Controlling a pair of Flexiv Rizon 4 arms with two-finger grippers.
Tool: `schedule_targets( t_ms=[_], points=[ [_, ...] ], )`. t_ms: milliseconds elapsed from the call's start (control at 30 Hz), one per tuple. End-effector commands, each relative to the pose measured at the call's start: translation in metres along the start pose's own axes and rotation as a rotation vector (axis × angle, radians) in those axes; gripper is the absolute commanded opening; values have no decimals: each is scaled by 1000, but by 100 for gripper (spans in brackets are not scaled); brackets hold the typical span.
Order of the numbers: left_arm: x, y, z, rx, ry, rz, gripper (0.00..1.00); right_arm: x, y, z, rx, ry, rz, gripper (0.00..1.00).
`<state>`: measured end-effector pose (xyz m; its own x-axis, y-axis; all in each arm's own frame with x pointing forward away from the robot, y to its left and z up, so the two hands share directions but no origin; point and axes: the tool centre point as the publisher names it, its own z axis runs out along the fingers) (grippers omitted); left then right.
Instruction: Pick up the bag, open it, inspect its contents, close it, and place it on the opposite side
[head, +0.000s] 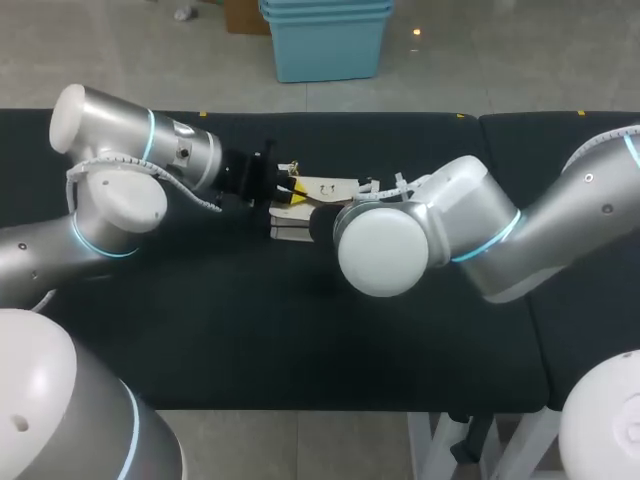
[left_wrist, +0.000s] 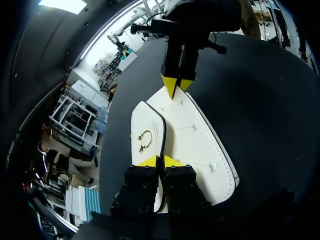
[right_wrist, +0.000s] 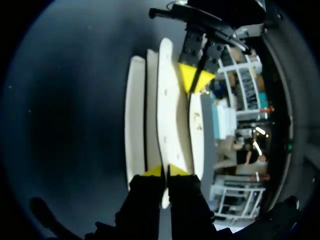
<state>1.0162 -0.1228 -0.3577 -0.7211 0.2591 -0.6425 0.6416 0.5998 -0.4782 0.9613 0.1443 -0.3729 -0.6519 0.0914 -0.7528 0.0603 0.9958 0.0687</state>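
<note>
Pinching white bag (left_wrist: 195, 140) at opposite ends: left hand (left_wrist: 160, 161), right hand (right_wrist: 165, 171); contents hidden.

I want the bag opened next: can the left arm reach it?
Likely yes: the left end effector is shut on the bag at its near edge; the right end effector holds the far end, not blocking.
</note>
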Motion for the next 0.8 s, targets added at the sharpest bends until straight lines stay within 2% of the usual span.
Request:
schedule_targets(
  t_ms=[33,467,800],
  points=[
    [7,4,0,13,-28,9,0,1,1,2,1,-3,1,0],
    [5,9,-1,8,-52,45,0,1,1,2,1,-3,1,0],
    [-7,13,-2,3,-69,41,0,1,1,2,1,-3,1,0]
  ],
)
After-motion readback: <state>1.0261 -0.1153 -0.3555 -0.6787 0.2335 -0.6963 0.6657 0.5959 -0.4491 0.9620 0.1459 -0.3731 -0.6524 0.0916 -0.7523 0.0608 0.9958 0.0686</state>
